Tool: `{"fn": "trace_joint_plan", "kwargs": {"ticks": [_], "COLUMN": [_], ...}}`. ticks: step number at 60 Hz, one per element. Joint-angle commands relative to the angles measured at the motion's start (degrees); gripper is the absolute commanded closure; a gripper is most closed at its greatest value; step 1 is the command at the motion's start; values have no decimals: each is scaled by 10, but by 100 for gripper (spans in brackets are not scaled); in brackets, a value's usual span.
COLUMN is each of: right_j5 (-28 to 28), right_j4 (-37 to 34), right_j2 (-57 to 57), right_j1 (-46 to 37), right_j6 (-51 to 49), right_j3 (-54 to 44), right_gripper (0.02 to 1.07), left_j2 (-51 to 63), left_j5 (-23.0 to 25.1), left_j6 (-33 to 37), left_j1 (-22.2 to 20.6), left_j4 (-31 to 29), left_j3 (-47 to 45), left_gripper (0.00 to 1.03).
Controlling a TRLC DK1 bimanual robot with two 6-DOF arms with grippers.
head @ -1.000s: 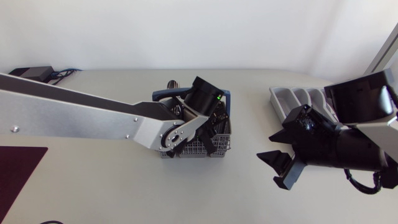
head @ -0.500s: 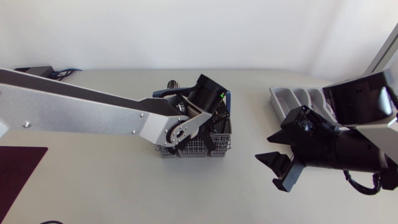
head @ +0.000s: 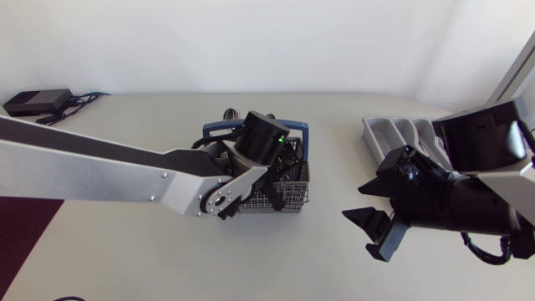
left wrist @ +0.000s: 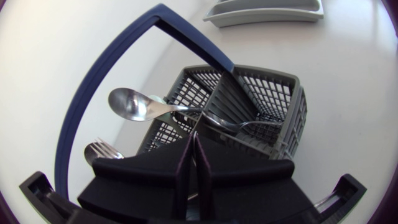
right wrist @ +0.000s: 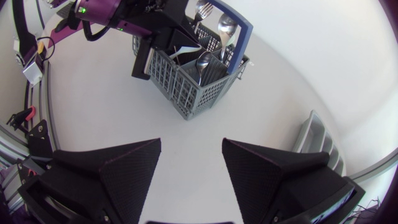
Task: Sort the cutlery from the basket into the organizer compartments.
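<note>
ok so the left gripper [left wrist: 194, 142] is down over the basket [left wrist: 283, 106], fingers pressed flat together with only a thin seam showing. A spoon [left wrist: 127, 102] lies with its handle crossing right ahead of the tips, bowl out past the rim, but honestly can't tell if the tips actually nip it. There's a fork [left wrist: 102, 149] poking up just beside the gripper too, and the basket's blue handle [left wrist: 93, 93] arches over all of it. From above, calling the far table edge 12 o'clock, the left arm [head: 100, 167] comes in from 9 o'clock and its wrist covers most of the basket [head: 292, 196], which sits around mid-table. The organizer [head: 397, 134] is well apart from it, out at roughly 2 o'clock from the basket, and its compartments are partly hidden by the right arm [head: 468, 201]. The right gripper [head: 369, 230] hangs over bare table at about 4 o'clock from the basket, fingers spread wide with nothing between them. In its own wrist view the basket [right wrist: 186, 93] sits well ahead of those open fingers with a few spoons standing in it. A black box [head: 38, 100] with cables sits way off at 10 o'clock.
</note>
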Motion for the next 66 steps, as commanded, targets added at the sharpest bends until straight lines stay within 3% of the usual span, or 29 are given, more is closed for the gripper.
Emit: {"fn": "trace_joint_plan", "kwargs": {"ticks": [1, 19, 40, 66], "right_j5": [1, 7, 9, -14], "right_j4": [-3, 0, 14, 71], "right_j2": [-2, -1, -18, -54], "right_j1": [4, 18, 31, 76], "right_j6": [10, 18, 23, 76], "right_j3": [-15, -21, -11, 34], "right_gripper": [35, 35, 35, 35], "left_j2": [-31, -127, -224, -266], "left_j5": [2, 4, 5, 55], "left_j6": [2, 41, 40, -162], "left_j1": [-6, -43, -49, -40], "left_j4": [16, 165, 260, 43], "left_j3": [-43, -145, -173, -38], "left_gripper": [100, 100, 100, 100]}}
